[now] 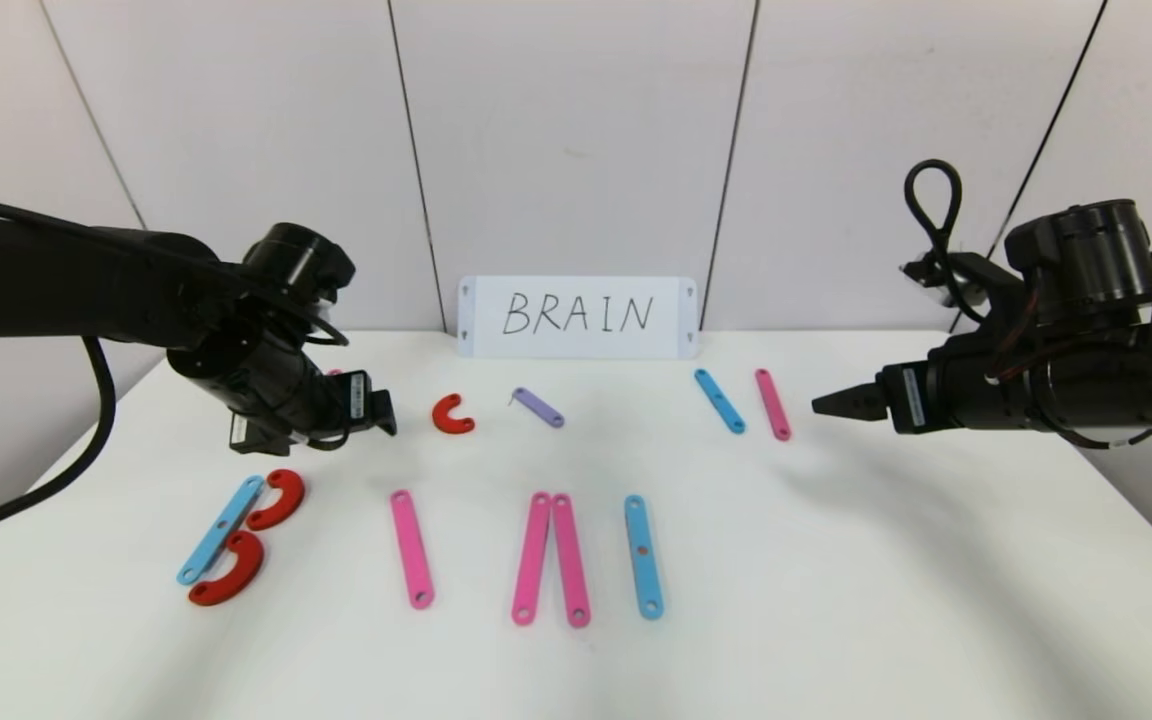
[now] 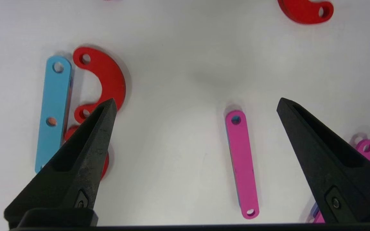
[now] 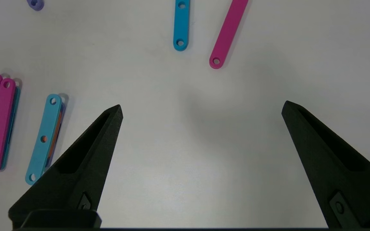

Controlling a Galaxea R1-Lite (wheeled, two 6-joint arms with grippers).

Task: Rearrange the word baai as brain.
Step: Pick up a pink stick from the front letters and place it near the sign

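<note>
Two grippers hover over white table, holding nothing | left gripper fingers spread apart, above B of the word baai | right gripper fingers spread wide, near spare blue strip and pink strip | BRAIN card behind

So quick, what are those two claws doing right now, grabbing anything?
Left gripper: open, holding nothing, above the table near the B.
Right gripper: open, holding nothing, above bare table.
</note>
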